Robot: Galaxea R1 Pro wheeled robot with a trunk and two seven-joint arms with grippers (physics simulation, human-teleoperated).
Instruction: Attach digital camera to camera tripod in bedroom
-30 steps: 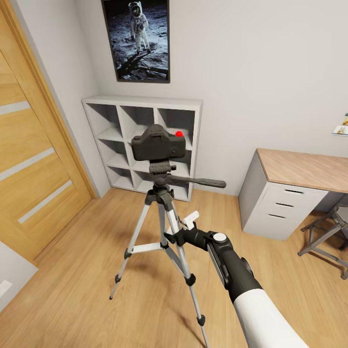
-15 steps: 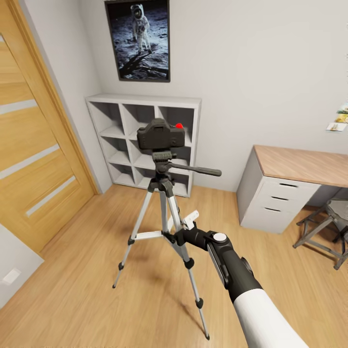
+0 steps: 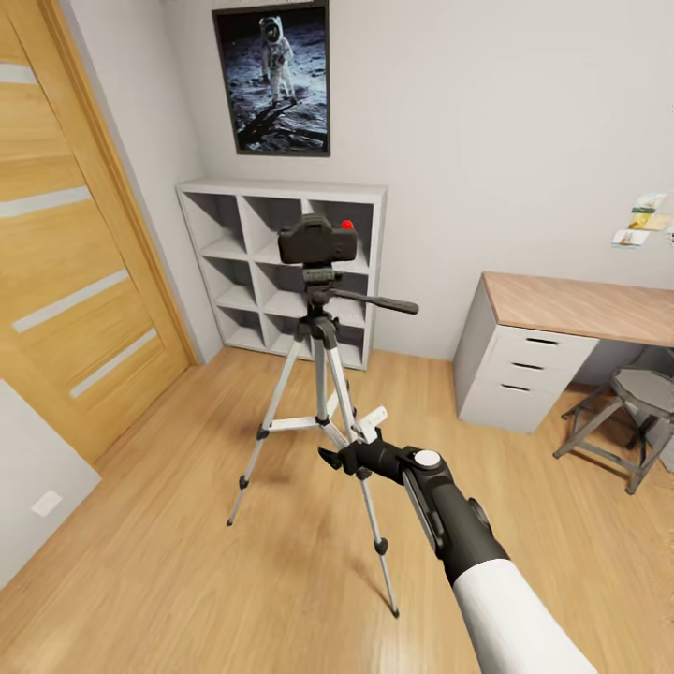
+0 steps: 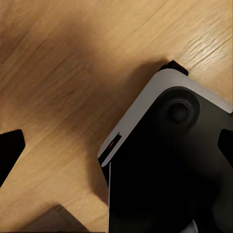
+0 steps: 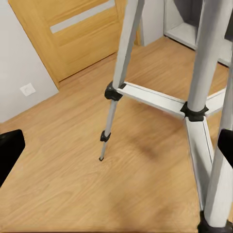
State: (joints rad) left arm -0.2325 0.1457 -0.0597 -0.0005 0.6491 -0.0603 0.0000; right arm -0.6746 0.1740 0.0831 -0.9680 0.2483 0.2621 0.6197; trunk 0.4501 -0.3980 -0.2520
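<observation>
Fingers of the right gripper [image 3: 358, 440], all black, stand apart with nothing between them; the white wrist camera points up toward the stand while the dark fingers reach out lower. The right wrist view bears this out: dark fingertips sit at opposite edges of the frame, wide open, with only floor and silver legs between. The left gripper [image 4: 116, 145] shows in its own wrist view as dark tips at either edge, so it too reads as spread and empty, hanging over the light wood plank floor [image 3: 168, 562] above part of the robot's grey and black base [image 4: 165, 160].

Beyond the right gripper rises the tall camera tripod [image 3: 323, 393], thin silver telescoping legs with black joints and feet, one leg passing just beside the fingers in the head view. Its long axis is vertical. On its black head, with the long pan handle sticking out to the right, sits the small black digital camera [image 3: 318, 241] with the red dot on top, upright and level, touching the head plate. It lies up and ahead of the right gripper, and the right arm is plainly the nearer one.

By my judgement the camera is already mounted, so little remains; any further move should keep the open fingers off that near leg, since a knock could tip the stand.

Behind stand the white cube shelf [image 3: 225, 271], astronaut poster [image 3: 273, 80], wooden door [image 3: 75, 262] and wood-topped grey desk [image 3: 580, 314].
</observation>
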